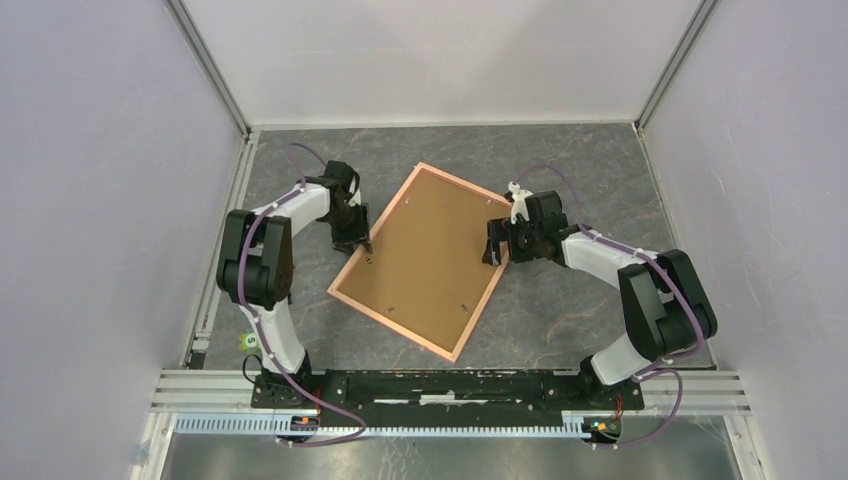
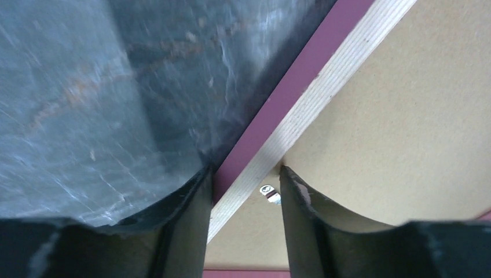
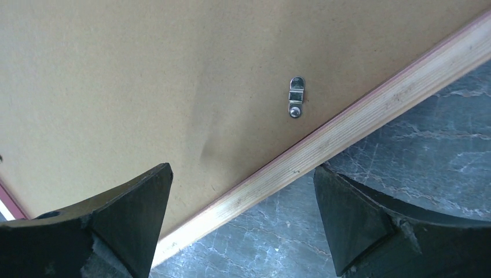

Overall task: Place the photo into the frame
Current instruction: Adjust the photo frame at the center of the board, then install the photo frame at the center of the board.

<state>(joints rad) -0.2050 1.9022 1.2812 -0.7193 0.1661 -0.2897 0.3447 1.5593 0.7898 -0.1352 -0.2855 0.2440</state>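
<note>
Our left gripper point(image 2: 246, 171) straddles the frame point(image 2: 327, 84) edge half closed, we can't tell if it's pinching; right gripper point(image 3: 242, 169) is wide open, empty.

This was a robotics lab cell. A dark grey marble-patterned tabletop point(image 1: 560, 340) was boxed in by plain pale panel walls point(image 1: 100, 200) on silver aluminium profile posts point(image 1: 212, 70). Two black-and-white robot arms point(image 1: 265, 260) with purple cables point(image 1: 680, 390) were bolted to a slotted aluminium rail point(image 1: 450, 382).
</note>
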